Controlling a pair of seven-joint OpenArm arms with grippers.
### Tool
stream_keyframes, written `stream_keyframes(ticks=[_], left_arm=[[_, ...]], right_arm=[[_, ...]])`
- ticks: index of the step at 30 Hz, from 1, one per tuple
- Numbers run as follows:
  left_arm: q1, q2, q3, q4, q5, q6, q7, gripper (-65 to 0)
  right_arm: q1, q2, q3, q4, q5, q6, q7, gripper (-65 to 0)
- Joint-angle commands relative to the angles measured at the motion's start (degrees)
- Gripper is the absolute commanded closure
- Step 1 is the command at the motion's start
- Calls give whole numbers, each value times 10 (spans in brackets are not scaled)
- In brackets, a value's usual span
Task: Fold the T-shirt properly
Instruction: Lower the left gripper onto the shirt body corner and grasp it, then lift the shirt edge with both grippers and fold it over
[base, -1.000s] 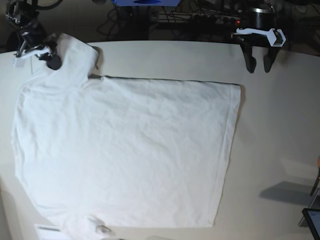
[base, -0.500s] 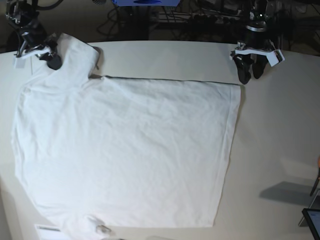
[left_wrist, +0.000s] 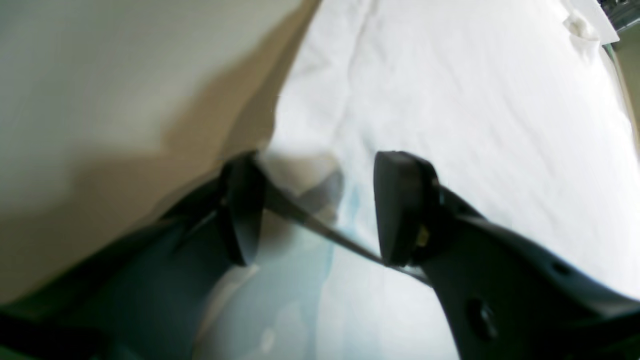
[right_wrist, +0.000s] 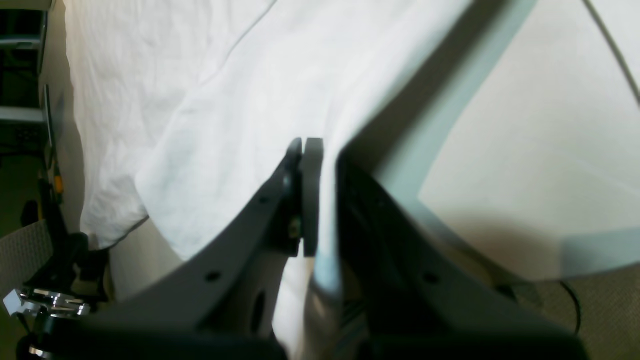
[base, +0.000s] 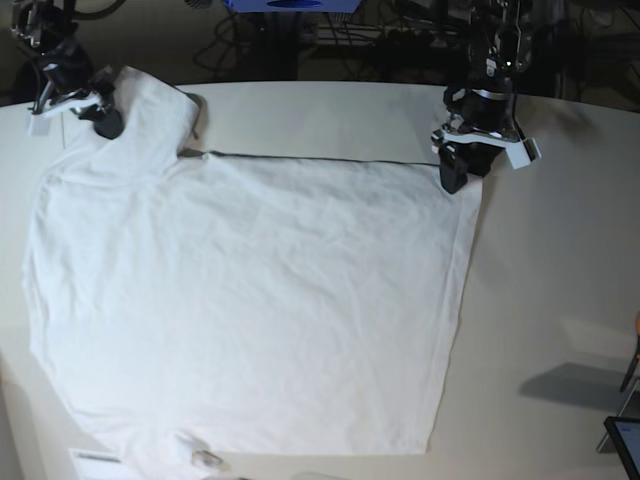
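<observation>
Left gripper (base: 457, 172) has dropped from above the bare table beyond the far hem corner down toward that corner within the last second; right gripper (base: 96, 112) has not shifted, and neither has the shirt

Left jaws: partly open, nothing clamped. In the wrist view the two pads (left_wrist: 397, 207) straddle the shirt's edge, one over cloth, the other at the border with bare table (left_wrist: 100, 75). Contact with the fabric cannot be confirmed; that view is blurred

Right jaws: pressed together. The wrist view shows the fingers (right_wrist: 305, 195) closed with white cloth at and beside them, so I read it as pinching the far sleeve or shoulder edge, though the nip itself is partly hidden

Shirt (base: 250, 300): spread flat across the middle of the table, lightly wrinkled, sleeve end toward the right arm, hem toward the left arm

Step in hand, as I judge it: securing the second corner of the far edge before the first fold

Next move calls for the left jaws to close on the hem corner, catching the cloth rather than scraping the table, then both arms lifting together and carrying the far edge over toward the near side, keeping it taut and level so the fold lands straight
</observation>
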Motion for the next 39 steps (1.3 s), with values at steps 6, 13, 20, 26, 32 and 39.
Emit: stream_keyframes(ticks=[6, 13, 20, 26, 32, 39], left_arm=[[-21, -4, 2, -21, -2, 2, 10, -343], [-33, -4, 1, -26, -2, 2, 10, -328], [-33, -4, 7, -25, -2, 2, 10, 0], [-2, -7, 1, -18, -2, 2, 10, 0], [34, -9, 0, 8, 2, 2, 9, 0], [72, -9, 0, 60, 3, 2, 9, 0]], right_arm=[[-4, 5, 3, 10, 7, 6, 3, -3], [-3, 5, 3, 10, 7, 6, 3, -3], [-2, 5, 4, 10, 7, 6, 3, -3], [-9, 12, 6, 24, 7, 6, 3, -3], [-45, 22, 36, 93, 8, 6, 3, -3], [-94, 21, 61, 130, 10, 6, 3, -3]])
